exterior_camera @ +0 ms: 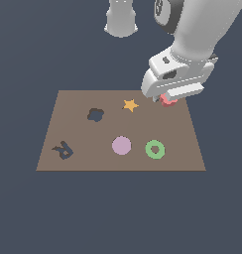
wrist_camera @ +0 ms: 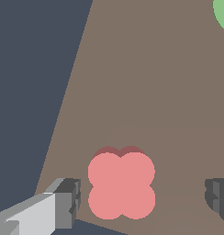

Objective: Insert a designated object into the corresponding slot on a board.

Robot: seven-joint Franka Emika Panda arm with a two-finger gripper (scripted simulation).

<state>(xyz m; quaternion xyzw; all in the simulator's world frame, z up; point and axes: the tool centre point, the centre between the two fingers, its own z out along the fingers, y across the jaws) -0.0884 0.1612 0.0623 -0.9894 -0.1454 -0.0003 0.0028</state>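
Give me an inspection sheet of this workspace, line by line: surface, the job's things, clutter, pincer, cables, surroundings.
Surface: flat brown board lying on a plain dark floor.
Job's things: salmon-red flower block sits on the board near its far corner at the exterior view's right; dark flower-shaped slot is empty, toward that view's left.
Clutter: orange star, pink disc, green ring and a dark R-shaped cutout, all on the board.
Pincer: pincer is open, its fingers either side of the block with gaps, not touching it.
Cables: nothing seen.
Surroundings: only the robot's grey base behind the board.
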